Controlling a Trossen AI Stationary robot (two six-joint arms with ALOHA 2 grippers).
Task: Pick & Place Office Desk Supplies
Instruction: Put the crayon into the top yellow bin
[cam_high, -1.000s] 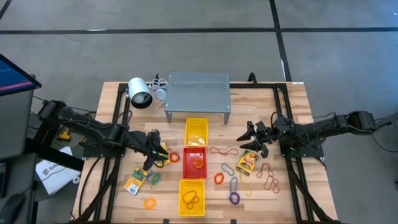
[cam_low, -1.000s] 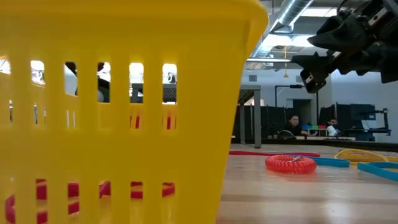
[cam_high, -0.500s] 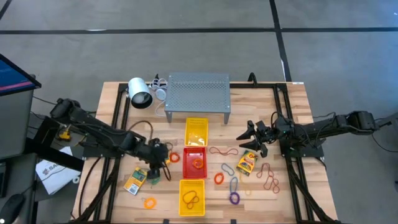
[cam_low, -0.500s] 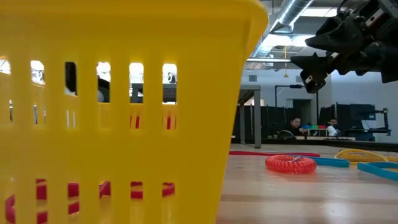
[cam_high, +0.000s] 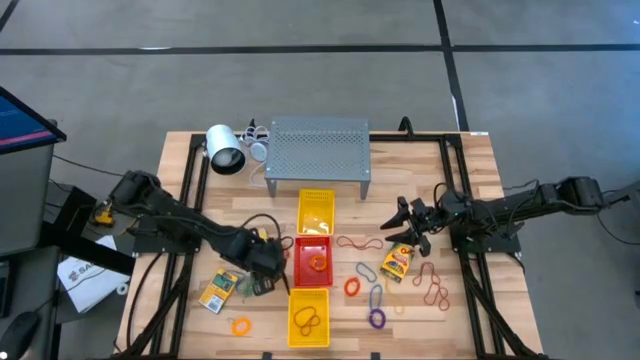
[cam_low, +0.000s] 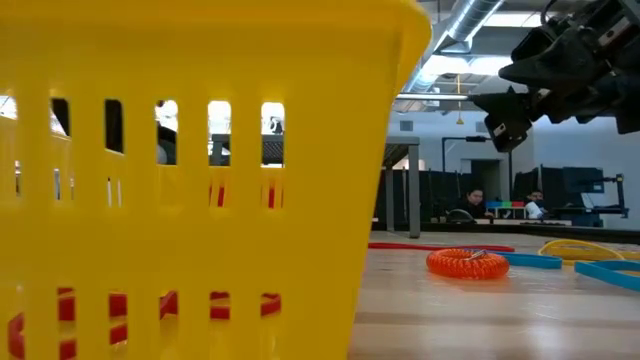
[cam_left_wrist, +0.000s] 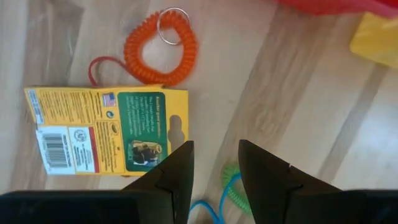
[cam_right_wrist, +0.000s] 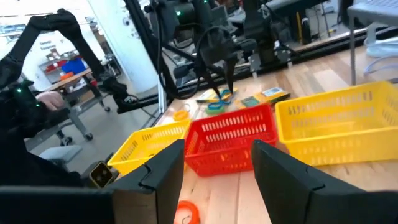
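My left gripper (cam_high: 264, 266) points down, open, above bare wood just left of the red tray (cam_high: 300, 272); nothing lies between its fingers (cam_left_wrist: 214, 146). Near it lie a yellow card packet (cam_left_wrist: 106, 129), an orange coil with a metal ring (cam_left_wrist: 160, 46) and a green coil (cam_left_wrist: 231, 186). My right gripper (cam_high: 399, 227) hovers level and open right of the trays, above another card packet (cam_high: 397, 262). Loose bands and rings (cam_high: 377, 319) lie flat on the wood around it. An orange loop (cam_high: 318, 263) lies in the red tray.
Two yellow trays (cam_high: 316, 198) (cam_high: 295, 332) stand beyond and before the red one. A grey perforated stand (cam_high: 318, 150) and a white cylinder (cam_high: 225, 150) are at the far edge. One yellow tray's wall (cam_low: 200, 180) fills the low view; people sit far behind (cam_low: 470, 200).
My left gripper has come down toward the table, shifting slightly toward the near edge, and has turned while still pointing nearly straight down. Its fingers stay apart. The supplies on the table have not moved.
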